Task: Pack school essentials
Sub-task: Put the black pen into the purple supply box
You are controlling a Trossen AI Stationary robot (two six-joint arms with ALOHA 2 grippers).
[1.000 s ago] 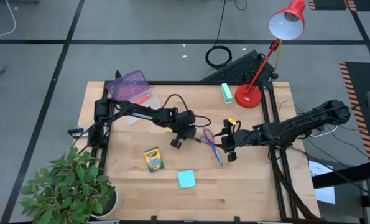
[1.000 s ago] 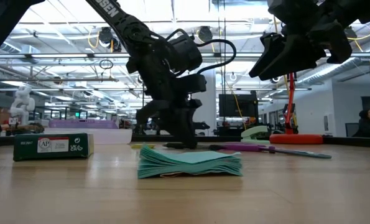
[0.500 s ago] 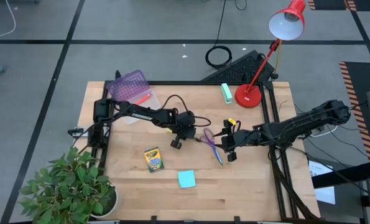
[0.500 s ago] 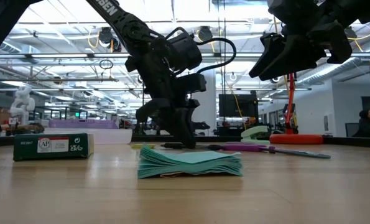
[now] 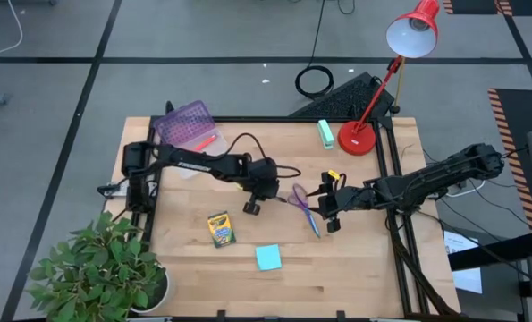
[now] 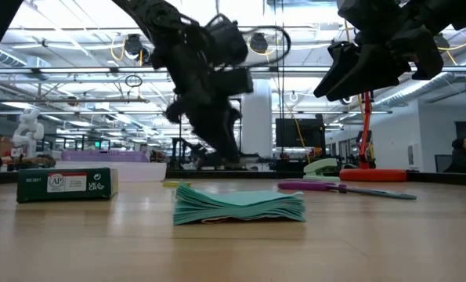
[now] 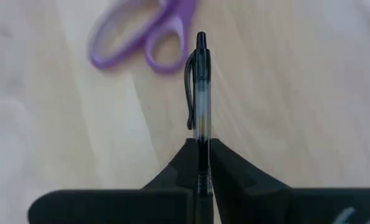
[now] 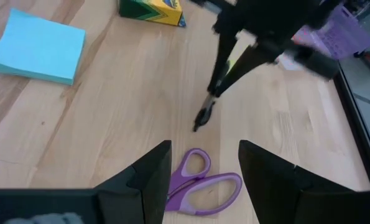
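My left end effector [image 7: 203, 163] clamps the black pen [image 7: 199, 93] above the surface [image 5: 364, 268], right end effector [image 8: 200, 163] open over the scissors [image 8: 200, 183]; crayon box [image 5: 220, 229] and sticky-note pad [image 5: 267, 258] remain unpacked.

Bare wood between crayon box [image 5: 220, 229] and scissors [image 5: 305, 207]

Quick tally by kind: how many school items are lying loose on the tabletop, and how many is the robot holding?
Loose on the table:
Crayon box: 1
Sticky-note pad: 1
Purple-handled scissors: 1
Teal stapler: 1
Small yellow item: 1
Held by the left gripper:
Black pen: 1
Total: 6
The right gripper is open and holds nothing.
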